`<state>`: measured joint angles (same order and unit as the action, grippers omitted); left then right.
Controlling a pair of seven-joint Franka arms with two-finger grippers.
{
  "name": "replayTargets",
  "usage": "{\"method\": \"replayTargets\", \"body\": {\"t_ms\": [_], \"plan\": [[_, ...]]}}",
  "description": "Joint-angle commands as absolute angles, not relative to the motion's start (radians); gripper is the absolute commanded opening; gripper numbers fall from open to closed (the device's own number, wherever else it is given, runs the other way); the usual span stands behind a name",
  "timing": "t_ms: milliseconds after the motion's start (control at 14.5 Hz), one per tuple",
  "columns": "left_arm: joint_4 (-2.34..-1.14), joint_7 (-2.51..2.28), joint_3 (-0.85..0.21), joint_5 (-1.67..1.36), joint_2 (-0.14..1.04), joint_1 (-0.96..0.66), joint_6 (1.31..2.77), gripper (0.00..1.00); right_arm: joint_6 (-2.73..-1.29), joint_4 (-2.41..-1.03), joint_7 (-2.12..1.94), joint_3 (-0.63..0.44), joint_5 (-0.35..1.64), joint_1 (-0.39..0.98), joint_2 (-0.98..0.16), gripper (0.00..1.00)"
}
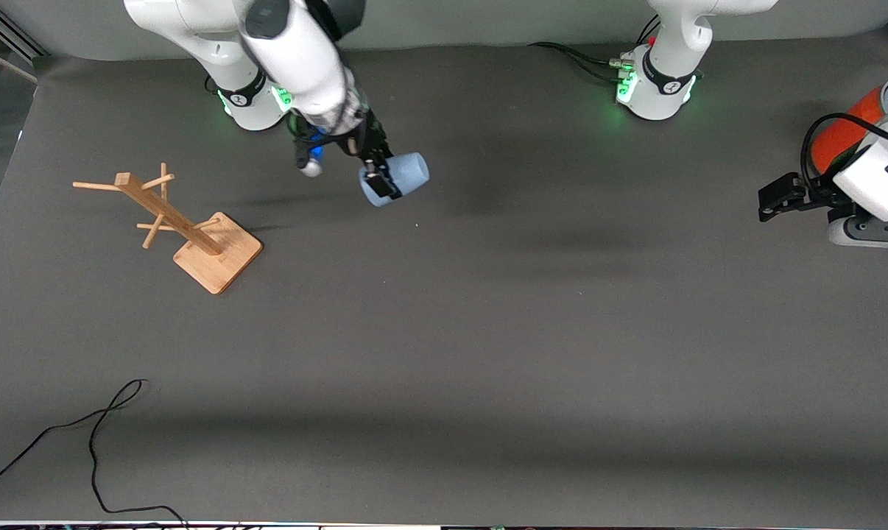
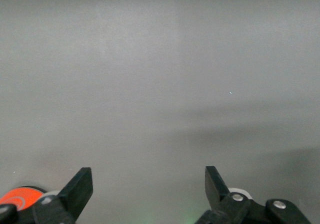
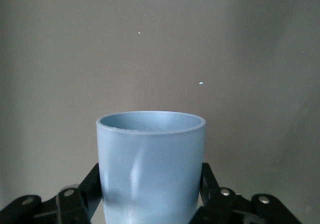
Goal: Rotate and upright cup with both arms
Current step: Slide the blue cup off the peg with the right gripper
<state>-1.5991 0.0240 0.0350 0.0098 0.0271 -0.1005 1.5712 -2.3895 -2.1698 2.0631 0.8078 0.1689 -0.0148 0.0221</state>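
Observation:
The light-blue cup (image 1: 400, 177) is held on its side in the air by my right gripper (image 1: 378, 177), which is shut on it, over the table near the right arm's base. In the right wrist view the cup (image 3: 150, 164) fills the space between the black fingers (image 3: 90, 189), its open rim pointing away from the wrist. My left gripper (image 1: 779, 197) is open and empty, waiting above the table at the left arm's end. In the left wrist view its fingertips (image 2: 80, 186) stand wide apart over bare grey table.
A wooden mug tree (image 1: 186, 232) stands on the grey table (image 1: 488, 331) toward the right arm's end. An orange-red cylinder (image 1: 845, 136) with a grey top is beside the left arm's wrist. A black cable (image 1: 94, 442) lies near the front edge.

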Motion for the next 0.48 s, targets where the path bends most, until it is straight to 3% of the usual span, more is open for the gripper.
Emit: {"method": "replayTargets", "body": {"t_ms": [0, 207, 415], "plan": [[-1.585, 0.037, 0.035, 0.02, 0.031, -0.103, 1.568, 1.0, -2.393, -2.005, 2.305, 0.83, -0.121, 0.041, -0.246, 0.48], [-1.586, 0.038, 0.035, 0.02, 0.031, -0.101, 1.568, 1.0, -2.388, -1.909, 2.538, 0.83, -0.419, 0.121, -0.441, 0.48], [-1.586, 0.037, 0.035, 0.02, 0.035, -0.101, 1.568, 1.0, -2.373, -1.844, 2.675, 0.815, -0.595, 0.208, -0.573, 0.48]]}}
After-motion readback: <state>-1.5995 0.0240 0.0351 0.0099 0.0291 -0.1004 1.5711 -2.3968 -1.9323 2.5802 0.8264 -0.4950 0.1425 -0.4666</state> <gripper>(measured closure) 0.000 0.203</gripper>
